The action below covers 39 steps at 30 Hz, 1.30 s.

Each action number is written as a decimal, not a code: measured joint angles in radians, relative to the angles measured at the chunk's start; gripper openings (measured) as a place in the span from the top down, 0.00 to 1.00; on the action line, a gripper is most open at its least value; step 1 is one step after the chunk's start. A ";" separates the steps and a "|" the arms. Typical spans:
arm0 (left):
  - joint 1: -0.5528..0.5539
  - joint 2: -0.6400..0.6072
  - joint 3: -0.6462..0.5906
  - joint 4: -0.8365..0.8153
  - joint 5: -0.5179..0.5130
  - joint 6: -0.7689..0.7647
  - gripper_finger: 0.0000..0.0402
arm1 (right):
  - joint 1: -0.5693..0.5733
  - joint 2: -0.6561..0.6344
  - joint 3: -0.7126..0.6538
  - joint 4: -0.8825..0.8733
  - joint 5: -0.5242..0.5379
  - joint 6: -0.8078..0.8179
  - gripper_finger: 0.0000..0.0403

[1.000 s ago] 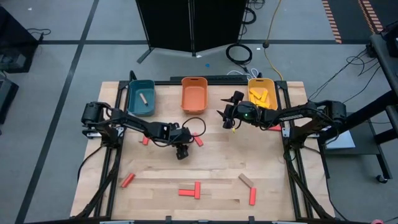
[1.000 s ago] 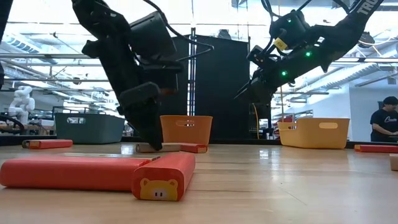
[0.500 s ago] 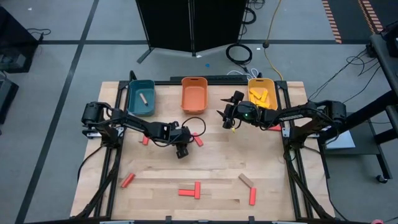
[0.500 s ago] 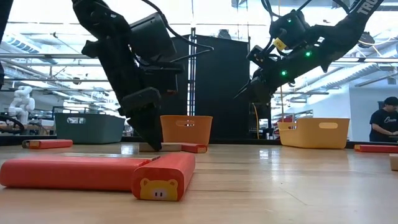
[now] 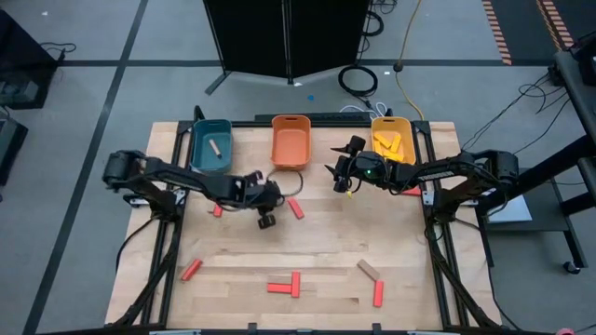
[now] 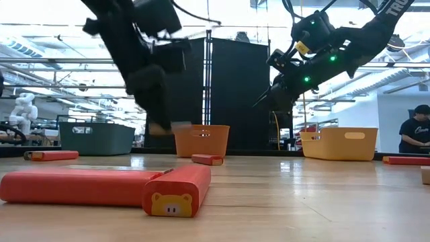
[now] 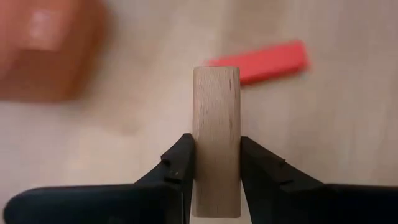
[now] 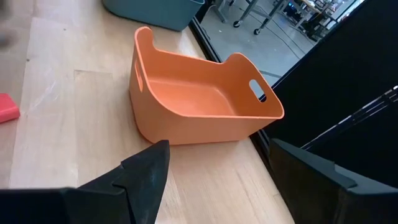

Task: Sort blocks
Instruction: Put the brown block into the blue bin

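Observation:
My left gripper (image 5: 266, 221) is shut on a tan wooden block (image 7: 216, 99) and holds it clear of the table, in front of the orange bin (image 5: 291, 147). In the low view the tan block (image 6: 178, 125) hangs at the fingertips above the wood. A red block (image 5: 296, 208) lies just right of that gripper and another red block (image 5: 217, 210) to its left. My right gripper (image 5: 335, 174) hovers open and empty between the orange bin and the yellow bin (image 5: 377, 126). More red blocks (image 5: 284, 285) and a tan block (image 5: 370, 271) lie toward the table's front.
A teal bin (image 5: 197, 154) at the back left holds a tan block (image 5: 215, 147). The yellow bin holds yellow blocks (image 5: 393, 142). A black cable loops near the orange bin. In the low view a person (image 6: 415, 134) stands beyond the table on the right.
My left gripper closed on the tan block and lifted it off the table. The right arm has not moved.

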 joint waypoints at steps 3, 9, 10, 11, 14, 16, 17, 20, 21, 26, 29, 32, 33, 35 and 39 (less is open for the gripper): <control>0.043 -0.104 0.006 -0.069 -0.083 -0.005 0.77 | 0.000 0.000 0.000 -0.002 -0.002 0.007 0.34; 0.227 -0.295 0.006 -0.256 -0.191 -0.084 0.77 | 0.000 0.000 0.000 0.006 -0.003 -0.012 0.34; 0.269 -0.319 0.006 -0.293 -0.188 -0.116 0.77 | 0.000 0.000 0.000 0.005 -0.004 -0.019 0.34; 0.314 -0.338 0.006 -0.333 -0.175 -0.149 0.77 | 0.000 0.000 0.000 0.005 -0.004 -0.022 0.34; 0.441 -0.358 0.006 -0.464 -0.131 -0.264 0.77 | 0.000 0.000 0.000 0.005 -0.005 -0.021 0.34; 0.519 -0.354 0.005 -0.554 -0.118 -0.336 0.77 | 0.000 0.000 0.000 0.004 -0.005 -0.021 0.34; 0.551 -0.349 0.005 -0.584 -0.119 -0.346 0.77 | 0.000 0.000 0.000 0.004 -0.005 -0.021 0.34; 0.636 -0.330 0.005 -0.596 -0.127 -0.345 0.77 | 0.000 0.000 0.000 -0.002 -0.005 -0.013 0.34; 0.660 -0.327 0.005 -0.587 -0.125 -0.331 0.77 | 0.000 0.000 0.000 -0.002 -0.006 -0.007 0.34; 0.758 -0.289 0.005 -0.549 -0.097 -0.244 0.77 | 0.000 0.000 0.000 -0.003 -0.006 -0.007 0.34; 0.815 -0.256 0.005 -0.546 -0.097 -0.222 0.77 | 0.002 0.000 0.000 -0.012 -0.005 -0.029 0.34; 0.854 -0.225 0.005 -0.523 -0.088 -0.194 0.77 | 0.002 0.000 0.000 -0.024 -0.005 -0.047 0.34; 0.864 -0.215 0.005 -0.512 -0.076 -0.177 0.77 | 0.002 0.000 0.000 -0.024 -0.005 -0.047 0.34; 0.878 -0.197 0.005 -0.493 -0.070 -0.165 0.76 | 0.002 0.000 0.000 -0.024 -0.005 -0.044 0.34; 0.890 -0.157 0.005 -0.489 -0.063 -0.155 0.68 | 0.002 0.000 0.000 -0.025 -0.005 -0.020 0.34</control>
